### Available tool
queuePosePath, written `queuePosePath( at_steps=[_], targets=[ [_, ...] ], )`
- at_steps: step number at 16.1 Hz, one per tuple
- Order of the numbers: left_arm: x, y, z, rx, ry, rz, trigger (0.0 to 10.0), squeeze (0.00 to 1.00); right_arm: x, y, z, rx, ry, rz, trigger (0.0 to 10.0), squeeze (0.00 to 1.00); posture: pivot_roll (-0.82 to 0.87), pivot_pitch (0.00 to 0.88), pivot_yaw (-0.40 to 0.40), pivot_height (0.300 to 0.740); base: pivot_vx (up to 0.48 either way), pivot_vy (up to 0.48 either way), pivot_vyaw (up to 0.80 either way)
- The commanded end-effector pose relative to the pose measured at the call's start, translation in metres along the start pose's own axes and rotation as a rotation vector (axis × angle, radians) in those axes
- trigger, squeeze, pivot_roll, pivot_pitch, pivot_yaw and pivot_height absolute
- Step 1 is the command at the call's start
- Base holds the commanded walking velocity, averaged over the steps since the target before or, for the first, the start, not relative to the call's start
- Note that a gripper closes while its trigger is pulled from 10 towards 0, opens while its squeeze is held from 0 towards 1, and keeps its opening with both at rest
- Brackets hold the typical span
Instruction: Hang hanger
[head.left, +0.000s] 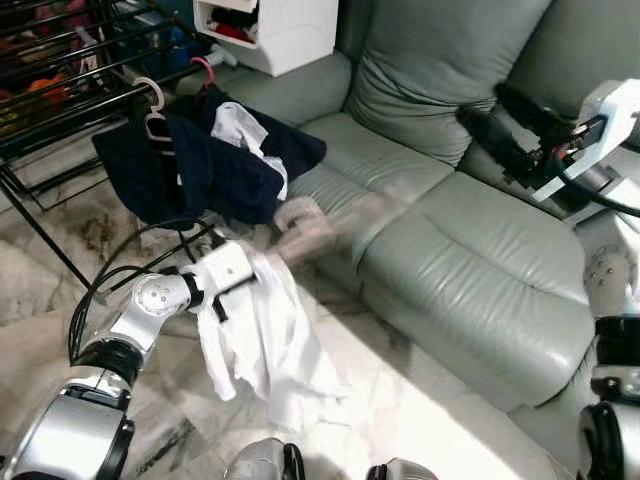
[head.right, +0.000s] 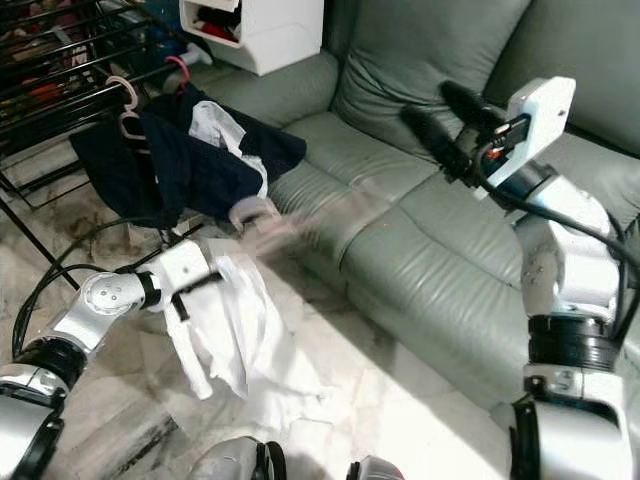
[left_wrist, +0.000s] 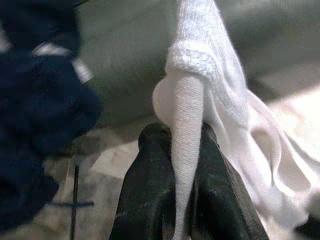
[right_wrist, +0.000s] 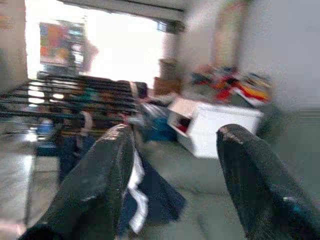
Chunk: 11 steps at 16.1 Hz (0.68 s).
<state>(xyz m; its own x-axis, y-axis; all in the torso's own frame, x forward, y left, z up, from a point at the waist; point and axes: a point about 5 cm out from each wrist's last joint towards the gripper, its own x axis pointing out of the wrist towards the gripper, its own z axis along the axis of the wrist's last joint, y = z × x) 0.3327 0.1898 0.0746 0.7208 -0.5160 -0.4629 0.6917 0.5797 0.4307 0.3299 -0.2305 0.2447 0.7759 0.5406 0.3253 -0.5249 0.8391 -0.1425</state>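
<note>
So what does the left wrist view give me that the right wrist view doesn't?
Left wrist view alone: the left pincer shut on a fold of the white garment, which drapes away past the fingers.

Right wrist view alone: the right pincer open and holding nothing, the black drying rack and the white storage box beyond, all blurred.

Both: the dark blue clothes and the grey-green sofa.

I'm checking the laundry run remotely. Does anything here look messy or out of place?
Yes. The dark garment hangs from the drying rack beside the sofa's arm, a white one on it. The left gripper grips a white garment drooping toward the floor.
</note>
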Motion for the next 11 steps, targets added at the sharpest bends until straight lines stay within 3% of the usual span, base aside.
queuePosePath(
  at_steps=[1,3,5,7,10,11],
  targets=[
    [-0.001,0.020,0.011,-0.119,-0.054,0.143,0.0,0.00,-0.008,0.000,-0.011,0.017,0.026,-0.098,10.0,1.00,-0.08,0.000,0.038,0.740,0.000,0.000,0.00],
    [0.002,0.026,0.035,-0.138,-0.173,0.167,0.0,0.00,-0.021,0.012,-0.045,0.082,0.150,-0.221,10.0,1.00,-0.08,0.000,0.034,0.740,0.000,0.000,0.00],
    [0.002,0.032,0.057,-0.123,-0.258,0.178,0.0,0.00,-0.026,0.026,-0.071,0.113,0.232,-0.247,10.0,1.00,-0.07,0.000,0.035,0.740,0.000,0.000,0.00],
    [-0.001,0.039,0.100,-0.089,-0.407,0.183,0.0,0.00,-0.028,0.044,-0.095,0.169,0.279,-0.270,10.0,1.00,-0.05,0.000,0.029,0.740,0.000,0.000,0.00],
    [-0.011,0.042,0.136,-0.045,-0.538,0.148,0.0,0.00,-0.018,0.056,-0.106,0.224,0.300,-0.275,10.0,1.00,-0.06,0.000,0.038,0.740,0.000,0.000,0.00],
    [-0.016,0.037,0.157,0.013,-0.599,0.086,0.0,0.00,-0.008,0.059,-0.107,0.257,0.288,-0.260,10.0,1.00,-0.05,0.000,0.040,0.740,0.000,0.000,0.00]
  ],
)
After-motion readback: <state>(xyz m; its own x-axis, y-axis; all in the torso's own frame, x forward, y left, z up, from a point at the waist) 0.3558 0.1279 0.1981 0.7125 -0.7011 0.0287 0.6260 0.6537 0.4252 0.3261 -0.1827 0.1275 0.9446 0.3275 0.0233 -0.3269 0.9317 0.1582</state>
